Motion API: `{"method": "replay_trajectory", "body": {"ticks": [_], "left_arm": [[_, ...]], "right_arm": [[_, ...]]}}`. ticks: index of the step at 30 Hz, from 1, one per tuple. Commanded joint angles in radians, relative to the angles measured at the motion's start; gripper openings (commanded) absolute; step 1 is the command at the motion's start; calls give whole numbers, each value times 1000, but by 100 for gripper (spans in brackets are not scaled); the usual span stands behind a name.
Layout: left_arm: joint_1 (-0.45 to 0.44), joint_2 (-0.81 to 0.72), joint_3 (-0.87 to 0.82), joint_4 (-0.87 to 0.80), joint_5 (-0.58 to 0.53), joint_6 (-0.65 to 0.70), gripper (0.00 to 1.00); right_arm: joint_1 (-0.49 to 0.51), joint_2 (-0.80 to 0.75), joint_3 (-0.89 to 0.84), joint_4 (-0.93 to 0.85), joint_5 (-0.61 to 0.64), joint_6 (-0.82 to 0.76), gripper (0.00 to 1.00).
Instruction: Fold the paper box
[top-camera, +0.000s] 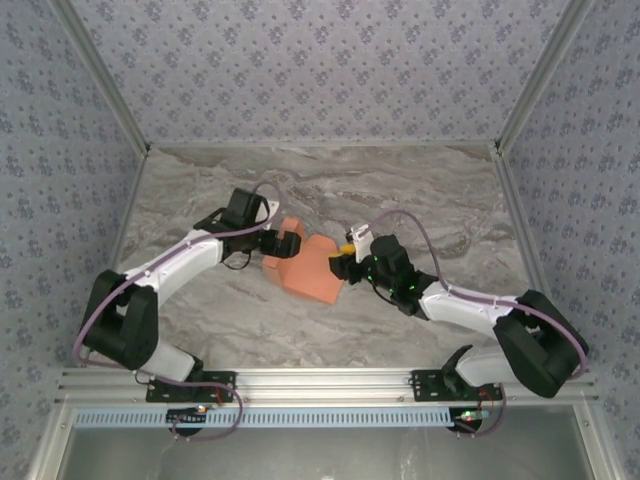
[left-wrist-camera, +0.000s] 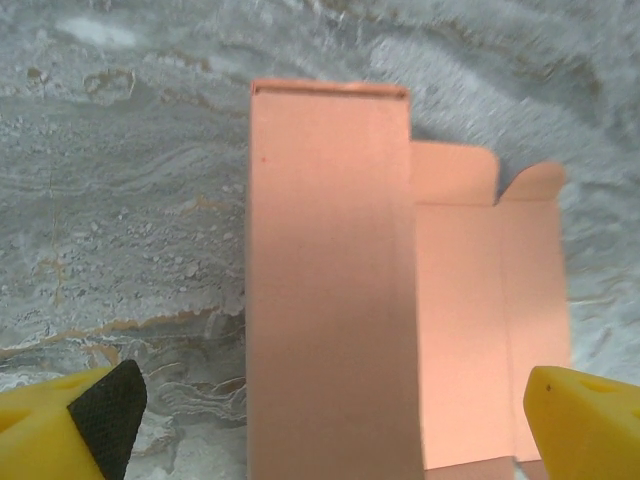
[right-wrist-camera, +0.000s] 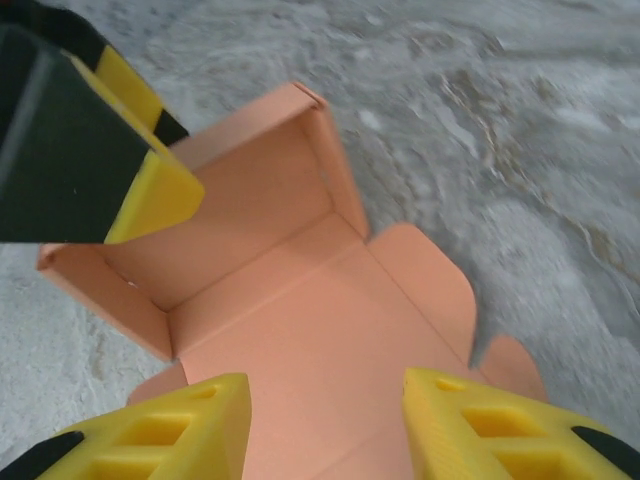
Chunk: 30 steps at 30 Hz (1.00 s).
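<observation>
Paper box sits mid-surface, half folded, with one end walled up and the flaps loose. Left hand is spread wide at its left end, gripping nothing. Right hand is part-spread over the open panel, not pinching. My worry: nothing pins it, so a push could skate it sideways or the walls could spring flat. Plenty of bare room toward every edge.

The middle of the counter is blocked by the half-raised paper box, closely flanked by the left tool and right tool. Open marble is found beyond and nearer; the patterned walls stand well apart.
</observation>
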Motion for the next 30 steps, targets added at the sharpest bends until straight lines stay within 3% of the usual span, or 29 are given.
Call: {"method": "replay_trajectory", "body": {"ticks": [1,4,8,13,19,25,30], "left_arm": [[0,64,46,-107,-131,50,98],[3,94,68,-123,-156,29,81],[36,85,54,-72,-48,-54,60],[90,62,14,14,96,-179,54],[147,43,-40,105,215,-281,49],[153,27,-69,140,250,-306,48],[153,14,-88,155,256,-313,48]], "right_arm": [[0,-31,45,-206,112,103,46],[-15,-46,46,-227,123,168,47],[-92,-11,99,-352,30,353,48],[-177,80,127,-390,-157,543,50],[-186,195,130,-231,-334,721,50],[-181,248,169,-122,-394,780,51],[-179,246,236,-197,-389,737,51]]}}
